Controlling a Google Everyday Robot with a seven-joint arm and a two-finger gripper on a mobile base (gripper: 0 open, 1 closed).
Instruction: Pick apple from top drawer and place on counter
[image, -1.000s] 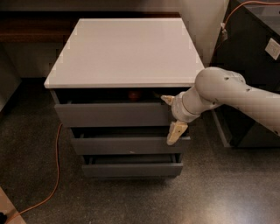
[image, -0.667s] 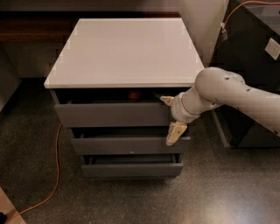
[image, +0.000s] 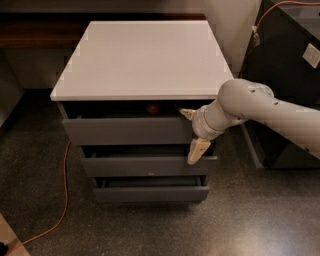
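1. Progress: the small round red apple (image: 153, 108) lies inside the top drawer (image: 125, 131), the tallest of 3 flat grey handleless fronts. It shows only as a reddish dome in the narrow dark gap under the worktop, so the pick is not yet done.
2. The drawer stands only a little way out. By my reading the gap looks too tight for a reach, and pulling it wider is probably the step in hand.
3. The gripper (image: 193, 132), with 2 cream-coloured fingers on a smooth white rounded arm (image: 260, 107), sits at the right end of the top drawer's front. Its fingers are spread wide apart, holding nothing. 1 finger is at the drawer's upper edge; the other hangs down in front of the second drawer (image: 145, 166).
4. Left to do: open further, grasp the apple, lift it, and set it on the counter (image: 145, 55), which carries nothing of the task so far.
5. Materials: the counter is a glossy white square slab with crisp edges, hard and flat. A round apple might roll on it.
6. The drawer fronts are matt grey panels and the top drawer's interior is dark.
7. Surroundings: a dark speckled floor (image: 250, 220), a thin orange cable (image: 65, 190) trailing at the left, a dark cabinet (image: 290, 75) on the right and a brown wooden shelf (image: 40, 32) behind.
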